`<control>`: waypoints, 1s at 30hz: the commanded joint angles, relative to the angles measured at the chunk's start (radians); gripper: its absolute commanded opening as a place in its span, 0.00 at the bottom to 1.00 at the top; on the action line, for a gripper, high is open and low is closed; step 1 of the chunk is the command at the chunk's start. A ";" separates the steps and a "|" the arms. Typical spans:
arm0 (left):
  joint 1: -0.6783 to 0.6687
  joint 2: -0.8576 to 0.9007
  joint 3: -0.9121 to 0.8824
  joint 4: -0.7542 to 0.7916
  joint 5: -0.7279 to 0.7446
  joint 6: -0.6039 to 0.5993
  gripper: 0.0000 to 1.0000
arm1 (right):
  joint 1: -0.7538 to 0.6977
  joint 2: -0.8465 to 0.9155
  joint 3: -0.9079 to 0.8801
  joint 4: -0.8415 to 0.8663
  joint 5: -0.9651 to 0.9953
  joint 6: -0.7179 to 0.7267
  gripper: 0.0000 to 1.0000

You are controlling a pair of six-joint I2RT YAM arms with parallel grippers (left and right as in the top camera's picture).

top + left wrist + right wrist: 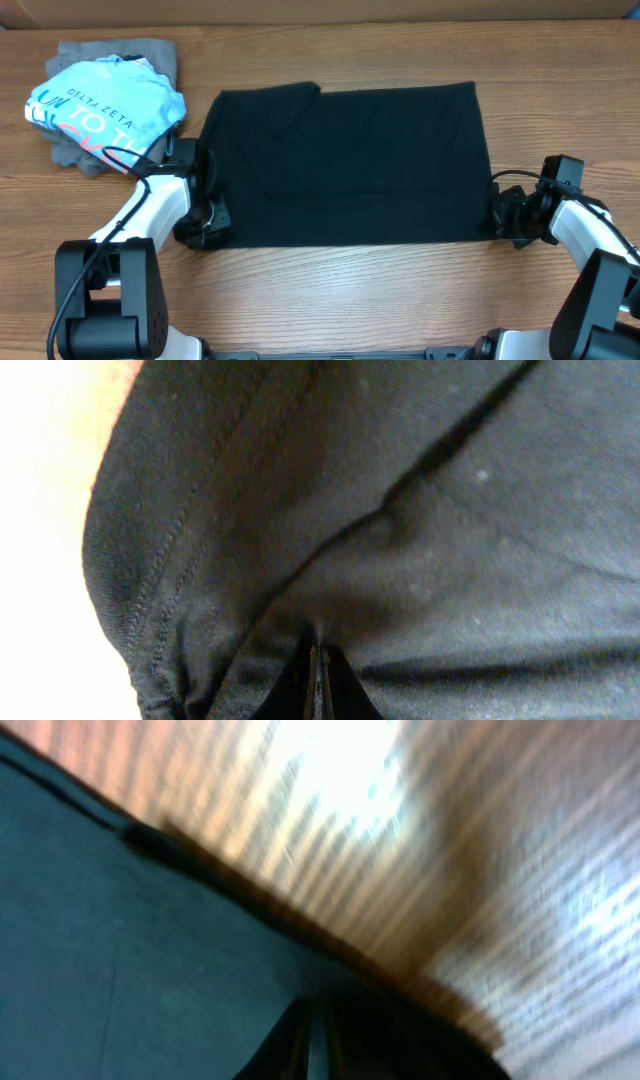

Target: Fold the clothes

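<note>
The black T-shirt (350, 165) lies flat on the wooden table as a wide rectangle, folded over, with a sleeve edge showing at its top left. My left gripper (205, 225) is at its near left corner, and in the left wrist view the jaws (318, 680) are shut on bunched black fabric (400, 540) beside a stitched hem. My right gripper (500, 215) is at the near right corner. In the blurred right wrist view its jaws (318, 1045) are nearly together on the shirt's edge (120, 940). The white neck label is hidden.
A light blue "DELTA ZETA" shirt (105, 110) lies crumpled on a grey garment (160, 55) at the far left, close behind the left arm. Bare wooden table (330, 290) runs along the front and right of the shirt; wood also shows in the right wrist view (450, 840).
</note>
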 commanded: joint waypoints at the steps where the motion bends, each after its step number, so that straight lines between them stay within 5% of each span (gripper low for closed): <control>1: 0.041 0.028 -0.053 -0.086 -0.114 -0.043 0.04 | -0.002 0.050 -0.057 -0.100 0.106 0.028 0.05; 11: 0.031 -0.016 0.015 -0.180 -0.114 -0.001 0.14 | -0.005 -0.049 0.056 -0.314 0.159 0.009 0.06; 14: 0.003 -0.045 0.087 -0.221 -0.076 0.026 0.22 | -0.005 -0.104 0.126 -0.345 0.150 -0.029 0.18; 17: -0.027 -0.075 0.191 -0.278 -0.003 0.091 0.35 | -0.005 -0.151 0.213 -0.372 0.099 -0.107 0.45; 20: -0.064 -0.091 0.307 -0.306 0.074 0.173 0.48 | -0.005 -0.178 0.309 -0.389 0.026 -0.165 0.58; 25: -0.152 -0.091 0.441 -0.193 0.130 0.296 0.66 | -0.005 -0.180 0.410 -0.354 -0.093 -0.191 0.66; 30: -0.199 -0.024 0.443 -0.031 0.077 0.298 0.69 | -0.004 -0.180 0.416 -0.293 -0.169 -0.190 0.66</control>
